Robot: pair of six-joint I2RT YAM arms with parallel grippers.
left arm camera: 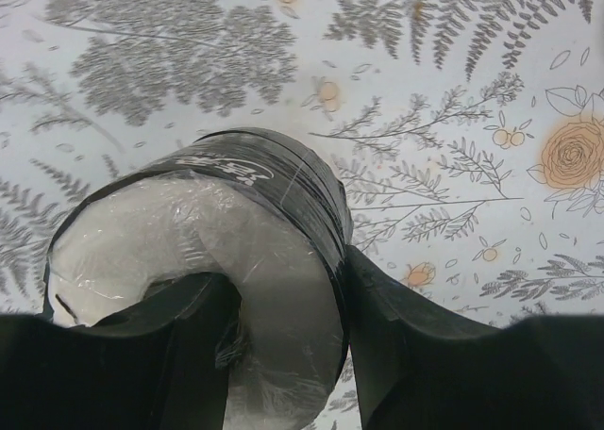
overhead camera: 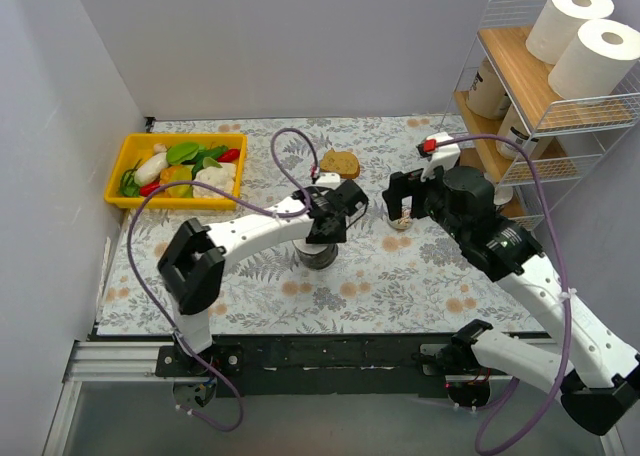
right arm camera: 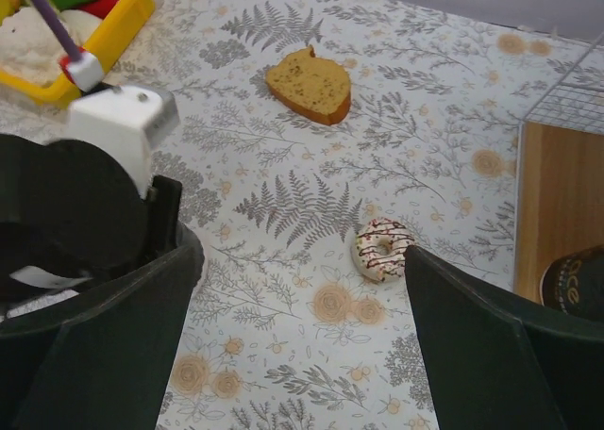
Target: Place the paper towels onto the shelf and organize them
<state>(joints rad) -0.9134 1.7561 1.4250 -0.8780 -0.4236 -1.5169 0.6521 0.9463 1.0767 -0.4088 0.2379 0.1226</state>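
Note:
A paper towel roll (overhead camera: 318,255) with a dark label, in clear film, stands upright mid-table. My left gripper (overhead camera: 327,224) is shut on it from above. In the left wrist view one finger (left arm camera: 175,355) sits inside the hollow core and the other finger (left arm camera: 415,355) presses the dark label of the roll (left arm camera: 274,260). My right gripper (overhead camera: 404,198) is open and empty above the mat; its fingers (right arm camera: 491,355) frame a small iced donut. The shelf (overhead camera: 520,51) stands at the far right with two white rolls (overhead camera: 570,21) on top and brown-wrapped rolls (overhead camera: 490,88) on the middle tier.
A yellow bin (overhead camera: 128,161) of toy vegetables sits at the back left. A bread slice (overhead camera: 340,163) lies at the back middle. A small iced donut (right arm camera: 382,249) lies by my right gripper. The shelf's bottom board (right arm camera: 557,194) holds a dark-labelled roll (right arm camera: 576,284).

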